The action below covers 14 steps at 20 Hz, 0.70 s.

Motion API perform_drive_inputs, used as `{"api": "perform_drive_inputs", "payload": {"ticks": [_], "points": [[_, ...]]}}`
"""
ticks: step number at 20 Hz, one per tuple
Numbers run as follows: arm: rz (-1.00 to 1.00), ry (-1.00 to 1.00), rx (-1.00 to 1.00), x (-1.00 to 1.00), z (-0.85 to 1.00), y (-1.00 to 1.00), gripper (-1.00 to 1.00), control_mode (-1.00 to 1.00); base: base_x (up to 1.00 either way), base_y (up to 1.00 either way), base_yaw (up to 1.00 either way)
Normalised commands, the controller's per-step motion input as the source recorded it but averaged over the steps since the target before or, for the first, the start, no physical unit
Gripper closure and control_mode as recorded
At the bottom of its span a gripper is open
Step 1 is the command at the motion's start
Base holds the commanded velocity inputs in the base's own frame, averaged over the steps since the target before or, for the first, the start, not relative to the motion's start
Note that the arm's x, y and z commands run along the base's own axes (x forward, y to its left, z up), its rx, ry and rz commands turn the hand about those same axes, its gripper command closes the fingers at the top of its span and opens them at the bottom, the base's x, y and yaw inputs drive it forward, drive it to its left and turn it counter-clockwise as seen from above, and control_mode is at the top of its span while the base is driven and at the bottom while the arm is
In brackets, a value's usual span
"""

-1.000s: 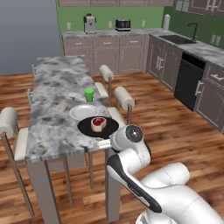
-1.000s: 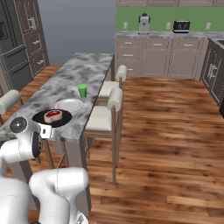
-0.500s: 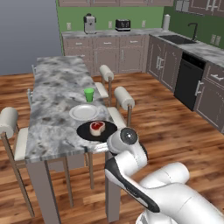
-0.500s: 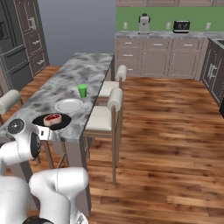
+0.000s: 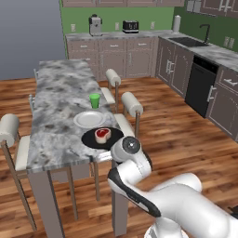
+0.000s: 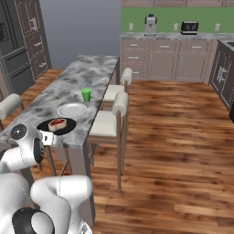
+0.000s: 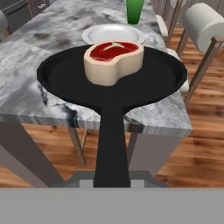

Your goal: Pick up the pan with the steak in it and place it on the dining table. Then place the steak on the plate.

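1. Black and shallow, the pan (image 5: pixel 102 138) is sitting on the dining table (image 5: pixel 60 100), at the near end and close to the edge that faces the chairs; it also shows in the right base view (image 6: pixel 56 126) and the hand view (image 7: pixel 112 78).
2. Its long handle (image 7: pixel 111 146) is reaching out past the table edge toward the camera in the hand view, running down to the bottom middle of that picture.
3. The steak (image 7: pixel 113 61) is lying inside the pan, red on top with a pale rim, a little beyond the pan's middle as the hand view shows it; it is also showing at (image 5: pixel 102 135) and (image 6: pixel 56 124).
4. The plate (image 5: pixel 89 119) is resting on the table just beyond the pan, with the pan rim overlapping its near edge in the hand view (image 7: pixel 113 33).
5. A green cup (image 5: pixel 94 100) is standing upright on the table farther along, past the plate.
6. The gripper is lying at the handle's end, and its fingertips are visible on either side of the handle, closed around it.
7. The white arm (image 5: pixel 128 155) is bending low beside the near corner of the table.
8. Two padded chairs (image 5: pixel 128 111) are standing along the table's right side in the left base view.
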Motion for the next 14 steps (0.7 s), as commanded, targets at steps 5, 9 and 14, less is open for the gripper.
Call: {"api": "perform_drive_inputs", "payload": {"ticks": [5,9,14], "points": [[0.00,0.00,0.00,0.00,-0.01,-0.02,1.00,-1.00,0.00,0.00,0.00],[0.00,-0.02,0.00,0.09,-0.11,0.00,1.00,-1.00,0.00,0.00,0.00],[0.00,-0.05,0.00,0.19,-0.25,-0.01,1.00,-1.00,0.00,0.00,0.00]]}}
